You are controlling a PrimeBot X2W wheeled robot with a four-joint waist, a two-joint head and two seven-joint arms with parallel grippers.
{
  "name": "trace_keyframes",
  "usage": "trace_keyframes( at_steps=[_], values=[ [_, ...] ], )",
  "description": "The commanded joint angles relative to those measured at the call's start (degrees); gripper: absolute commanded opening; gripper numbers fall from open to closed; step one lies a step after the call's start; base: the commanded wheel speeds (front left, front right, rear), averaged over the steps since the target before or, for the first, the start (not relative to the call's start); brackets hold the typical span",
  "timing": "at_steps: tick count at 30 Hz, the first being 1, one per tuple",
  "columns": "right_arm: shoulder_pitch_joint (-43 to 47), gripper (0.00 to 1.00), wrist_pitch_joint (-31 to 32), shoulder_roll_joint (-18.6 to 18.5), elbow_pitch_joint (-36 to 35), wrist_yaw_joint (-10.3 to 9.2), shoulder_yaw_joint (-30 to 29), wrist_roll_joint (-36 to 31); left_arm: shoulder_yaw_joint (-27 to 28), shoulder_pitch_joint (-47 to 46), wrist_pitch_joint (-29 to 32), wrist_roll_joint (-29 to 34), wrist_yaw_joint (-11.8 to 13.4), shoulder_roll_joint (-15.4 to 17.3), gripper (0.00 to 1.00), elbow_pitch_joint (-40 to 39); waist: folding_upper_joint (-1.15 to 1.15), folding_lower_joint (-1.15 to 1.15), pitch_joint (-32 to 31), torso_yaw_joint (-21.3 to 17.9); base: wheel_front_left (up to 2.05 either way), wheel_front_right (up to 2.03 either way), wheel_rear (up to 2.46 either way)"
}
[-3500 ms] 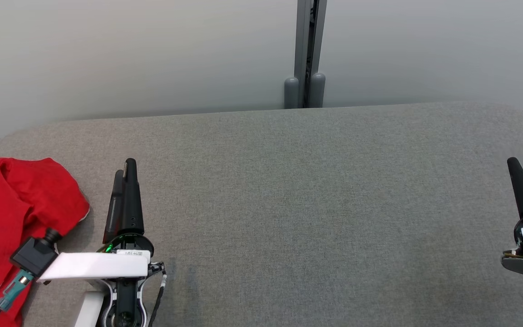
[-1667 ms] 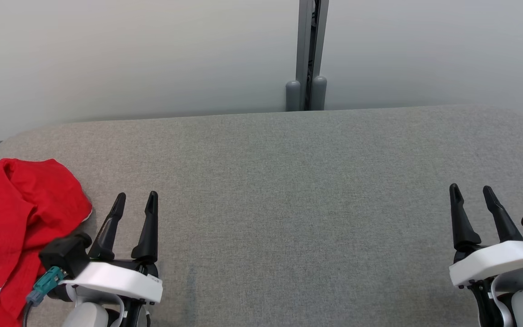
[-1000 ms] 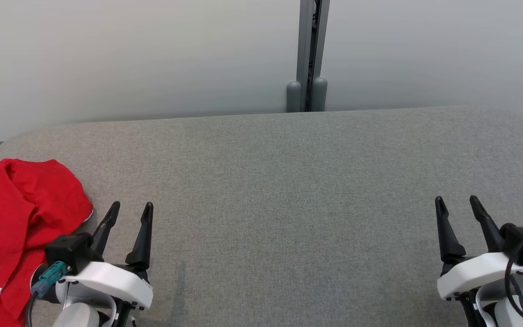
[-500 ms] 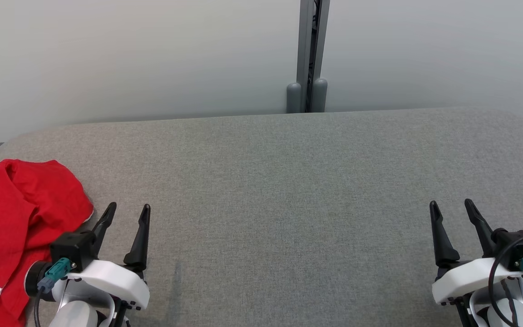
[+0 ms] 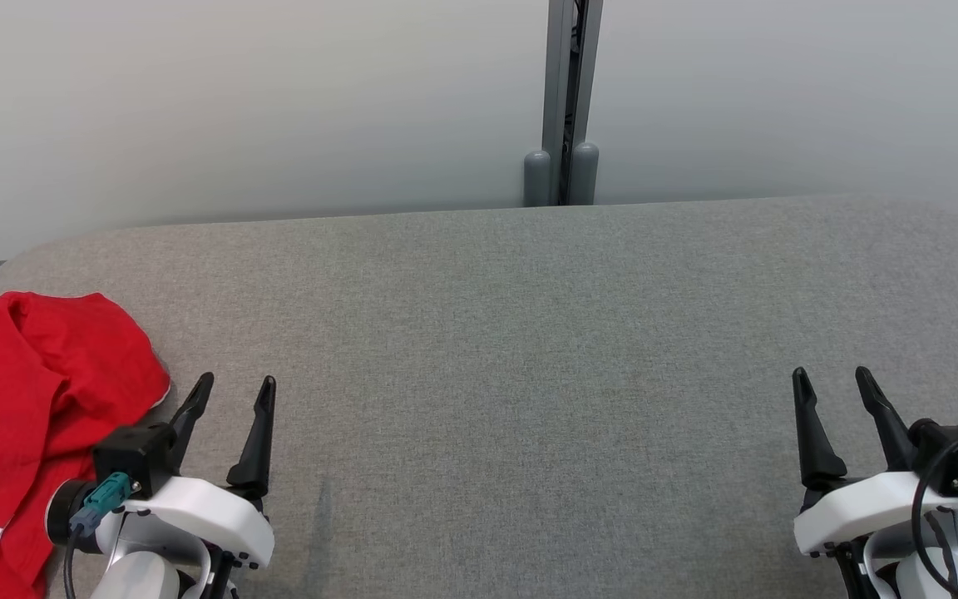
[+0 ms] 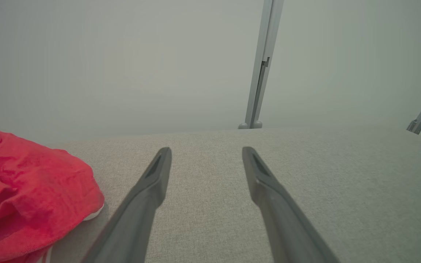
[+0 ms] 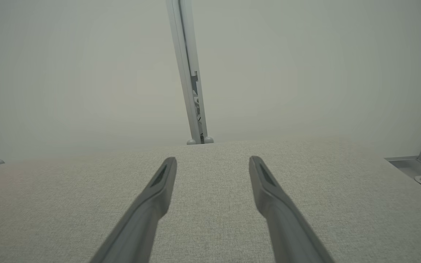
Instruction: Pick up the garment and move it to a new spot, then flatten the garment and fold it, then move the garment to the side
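Left tool point(image 5: 238, 380) and right tool point(image 5: 830, 372) sit drawn back now, fingers apart, empty; garment point(image 5: 30, 391) lies crumpled, unfolded, at left edge of worktop point(image 5: 529, 333).

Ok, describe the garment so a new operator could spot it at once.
Start at the long grey table before the pale wall and go to its left end. There, just left of the open left gripper, lies the garment in a crumpled heap. It alone is bright red against the grey.
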Motion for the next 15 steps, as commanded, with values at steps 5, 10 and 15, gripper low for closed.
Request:
trace_keyframes(
  at_steps=[5, 10, 15],
  values=[
    [-0.36, 1.0, 0.5, -0.14, 0.05, 0.13, -0.36, 0.39, -0.22, -1.32, -0.08, -0.6, 0.46, 0.41, 1.0, 0.0, 0.0, 0.0, -0.08, 0.14, 0.0, 0.0, 0.0],
    [-0.23, 1.0, 0.98, -0.07, -0.3, 0.13, -0.68, -0.02, -0.37, -1.37, 0.06, -0.91, 0.65, 0.45, 1.0, -0.18, 0.0, 0.0, -0.09, 0.45, 0.0, 0.0, 0.0],
    [-0.26, 1.0, 2.03, 0.17, -2.65, 0.13, -0.1, -0.52, -0.02, -1.39, 0.06, -1.6, 0.95, 0.44, 1.0, -0.51, 0.0, 0.0, 0.0, 1.24, 0.0, 0.0, 0.0]
  ],
)
